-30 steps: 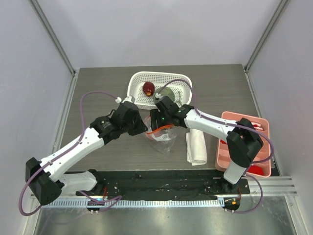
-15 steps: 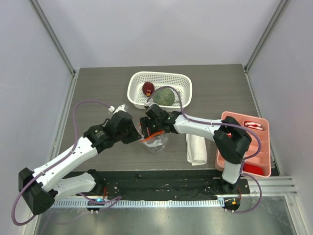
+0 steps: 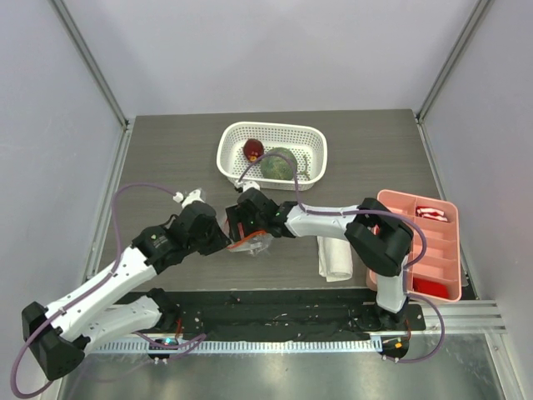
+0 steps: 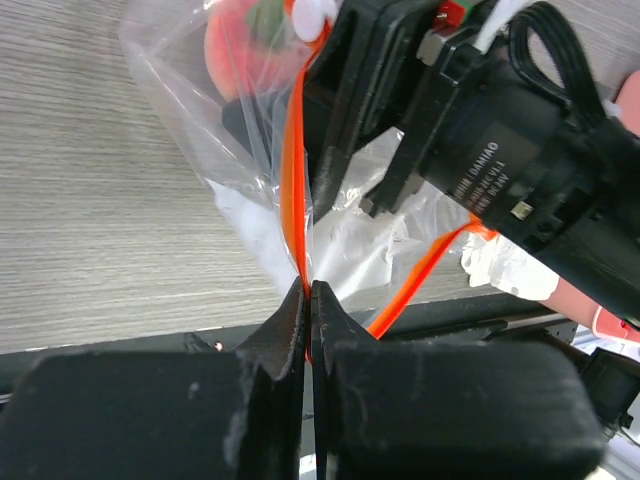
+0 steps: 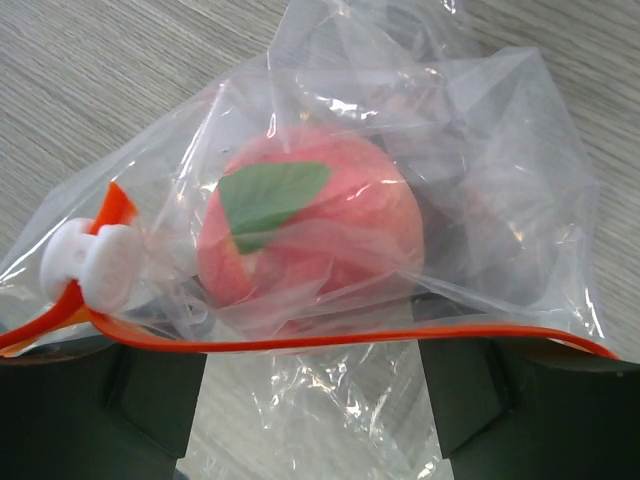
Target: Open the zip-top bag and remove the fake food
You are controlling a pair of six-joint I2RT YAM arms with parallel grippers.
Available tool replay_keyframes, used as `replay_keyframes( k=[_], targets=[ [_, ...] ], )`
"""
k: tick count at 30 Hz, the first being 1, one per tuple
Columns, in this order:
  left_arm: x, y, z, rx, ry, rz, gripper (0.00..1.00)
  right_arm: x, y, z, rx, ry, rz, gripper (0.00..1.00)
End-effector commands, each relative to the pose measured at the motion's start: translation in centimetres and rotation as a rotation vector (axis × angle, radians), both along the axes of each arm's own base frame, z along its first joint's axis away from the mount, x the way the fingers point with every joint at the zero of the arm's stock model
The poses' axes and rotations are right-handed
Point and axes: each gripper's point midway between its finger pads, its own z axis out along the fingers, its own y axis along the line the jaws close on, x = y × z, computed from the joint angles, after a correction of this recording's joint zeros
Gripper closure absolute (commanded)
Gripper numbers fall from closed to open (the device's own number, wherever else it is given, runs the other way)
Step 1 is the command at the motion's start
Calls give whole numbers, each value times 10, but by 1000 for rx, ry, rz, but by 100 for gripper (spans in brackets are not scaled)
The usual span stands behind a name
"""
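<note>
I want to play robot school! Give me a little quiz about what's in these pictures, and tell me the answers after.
1. True or false: the pinkish-red fruit lies in the white basket.
2. What is the left gripper pinching? A) the white cloth B) the orange zip strip of the zip-top bag C) the pink tray
3. How many toy foods are in the white basket?
Key: 1 false, it is inside the bag. 2 B. 3 two: the dark red fruit and the green ball.
</note>
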Motion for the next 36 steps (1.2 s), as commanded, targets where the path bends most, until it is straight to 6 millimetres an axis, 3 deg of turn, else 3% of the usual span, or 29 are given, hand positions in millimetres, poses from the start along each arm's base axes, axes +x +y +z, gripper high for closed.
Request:
replay_keyframes(
  k=[1,5,8,14,25,27,31,33,36],
  targets=[
    [-10,12,-3,15,11,14,100,22,-8,-20,-39,-74,-58,18],
    [-13,14,-4,9,15,17,100,31,-6,-21,-51,-118,-57,17],
    [-14,16,-4,11,15,22,100,33,-8,-16,-64,-143,-46,22],
    [-9,18,1,21,-11,33,100,30,-13,20,-33,-189,-24,63],
    [14,9,21,85,-80,-12,100,-21,-34,92,12,-26,24,74],
    [19,3,24,96,-85,-32,100,-35,-45,92,-35,86,-3,74],
    [24,-16,26,46,-80,-73,100,-42,-24,144,163,179,-90,71],
    [25,-27,28,10,-89,-109,100,-40,-17,160,221,222,-110,71],
    [30,-27,30,22,-113,-105,100,-41,-21,160,267,339,-165,70]
  ],
)
